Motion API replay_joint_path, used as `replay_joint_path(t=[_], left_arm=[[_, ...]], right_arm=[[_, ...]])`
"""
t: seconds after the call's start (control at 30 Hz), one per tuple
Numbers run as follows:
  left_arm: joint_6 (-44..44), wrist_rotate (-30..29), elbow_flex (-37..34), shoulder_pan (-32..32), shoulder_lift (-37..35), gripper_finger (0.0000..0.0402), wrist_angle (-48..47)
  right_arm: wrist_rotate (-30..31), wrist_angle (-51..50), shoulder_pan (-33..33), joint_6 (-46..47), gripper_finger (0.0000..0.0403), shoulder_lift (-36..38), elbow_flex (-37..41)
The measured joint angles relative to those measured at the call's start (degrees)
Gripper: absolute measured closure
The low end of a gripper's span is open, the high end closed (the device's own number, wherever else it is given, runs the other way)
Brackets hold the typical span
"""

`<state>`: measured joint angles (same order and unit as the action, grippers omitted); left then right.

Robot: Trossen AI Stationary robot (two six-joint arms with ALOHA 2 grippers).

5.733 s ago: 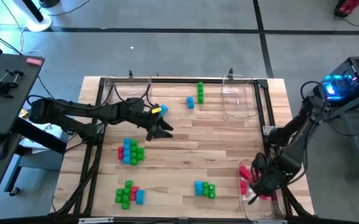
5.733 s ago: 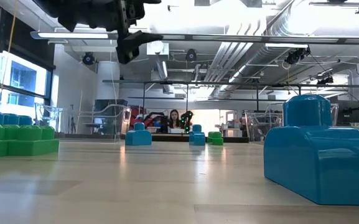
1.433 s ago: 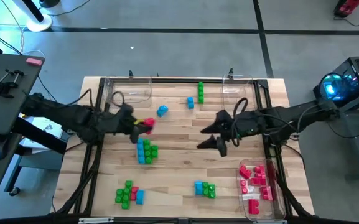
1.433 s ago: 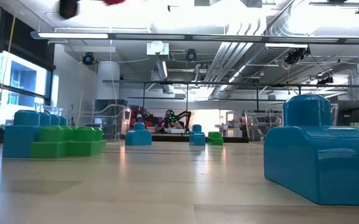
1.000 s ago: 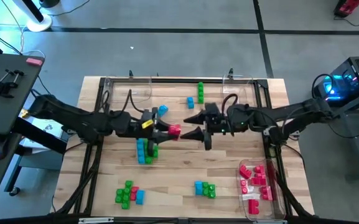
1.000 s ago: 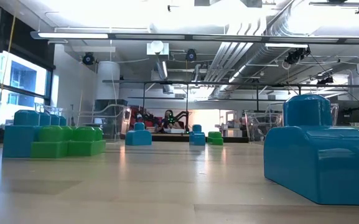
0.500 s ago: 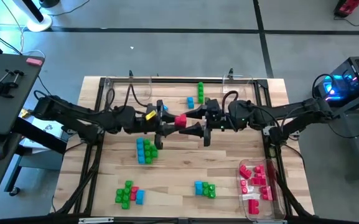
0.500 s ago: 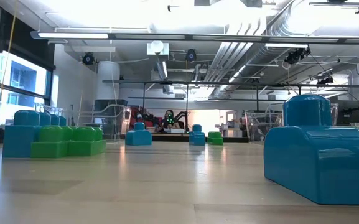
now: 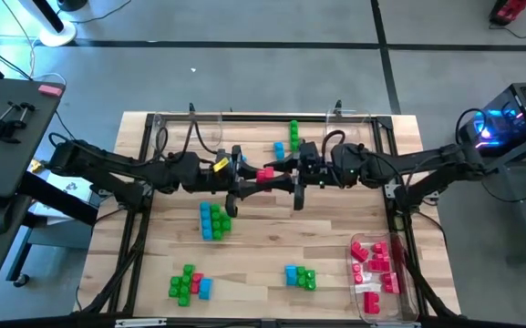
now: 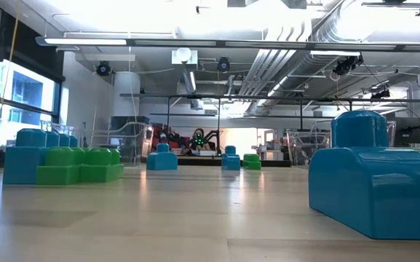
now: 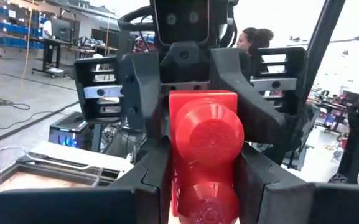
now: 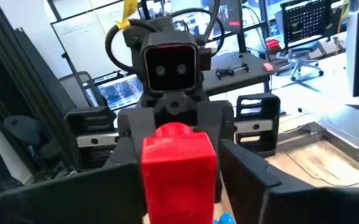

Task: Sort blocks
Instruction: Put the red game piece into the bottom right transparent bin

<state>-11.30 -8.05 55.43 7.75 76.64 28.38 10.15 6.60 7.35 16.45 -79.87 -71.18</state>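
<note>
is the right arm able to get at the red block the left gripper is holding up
Likely yes: the right gripper already meets the left gripper mid-table, its fingers either side of the red block, with nothing between them.

Red block [image 11: 204, 158] pinched between left gripper [image 11: 201, 186] fingers; right gripper [image 11: 185, 109] faces it, still closing on block's far end. Person [image 11: 254, 40] behind.

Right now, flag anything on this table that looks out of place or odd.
Only one thing: a red-pink plastic brick hangs in mid-air above the wooden table, between the left gripper and right gripper, the left jaws closed on it, the right still closing. Nothing looks spilled or damaged.
</note>
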Motion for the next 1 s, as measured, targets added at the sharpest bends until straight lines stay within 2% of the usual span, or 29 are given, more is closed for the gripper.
replay_joint_path(t=[0.2, 0.37, 0.57, 0.67, 0.83, 1.0], left_arm=[[0.0, 0.1, 0.0, 0.0, 0.0, 0.0306, -0.3], [-0.5, 0.2, 0.0, 0.0, 0.0, 0.0276, 0.3], [-1.7, 0.0, 0.0, 0.0, -0.5, 0.0228, 0.6], [-2.1, 0.0, 0.1, -0.2, -2.5, 0.0210, -3.0], [-0.7, 0.0, 0.2, -0.3, -8.2, 0.0196, -16.7], [-3.8, -1.2, -0.4, -0.3, -16.4, 0.0198, -38.1]], right_arm=[[-0.5, 1.8, 0.1, -1.4, 0.0347, -1.1, -0.1], [-0.2, 1.6, 0.0, -1.8, 0.0391, -0.5, 0.0], [-0.1, 1.3, 0.0, -2.2, 0.0398, 0.3, 0.0], [0.7, 0.6, 0.0, -3.7, 0.0400, 1.5, 0.1], [2.1, -4.7, 0.0, -4.1, 0.0400, 5.8, 0.1], [-0.4, -21.6, 1.9, 5.5, 0.0401, 10.5, 0.1]])
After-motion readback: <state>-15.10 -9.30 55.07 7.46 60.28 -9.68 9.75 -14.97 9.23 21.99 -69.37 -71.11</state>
